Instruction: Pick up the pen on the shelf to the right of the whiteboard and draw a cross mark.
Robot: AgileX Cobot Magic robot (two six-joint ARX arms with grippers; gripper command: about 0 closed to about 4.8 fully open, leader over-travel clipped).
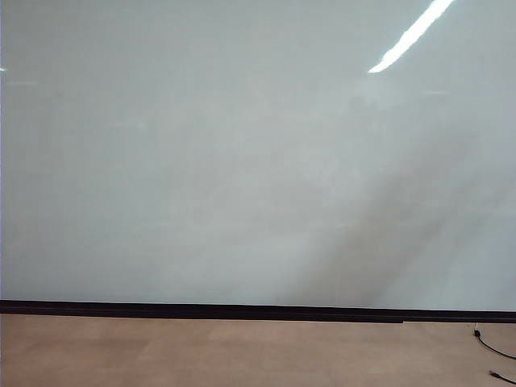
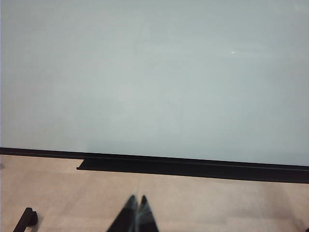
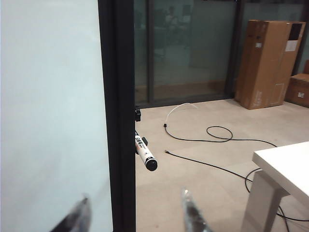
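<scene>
Beside the whiteboard (image 3: 48, 96) edge, the pen (image 3: 145, 152) apparently points outward; right hand (image 3: 135, 215) apart, left hand (image 2: 136, 205) together.

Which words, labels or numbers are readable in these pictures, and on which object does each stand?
Nothing can be read.
Pen: dark print on its white body, too small and blurred.
Cardboard box: two pale labels near its top, text too small.
Whiteboard: blank, no writing and no cross mark.

Tan floor (image 3: 193, 145) has black cables (image 3: 217, 140) snaking across it, two cardboard boxes (image 3: 268, 58) sit by the glass wall (image 3: 188, 48), white table (image 3: 285, 164) corner nearby.
</scene>
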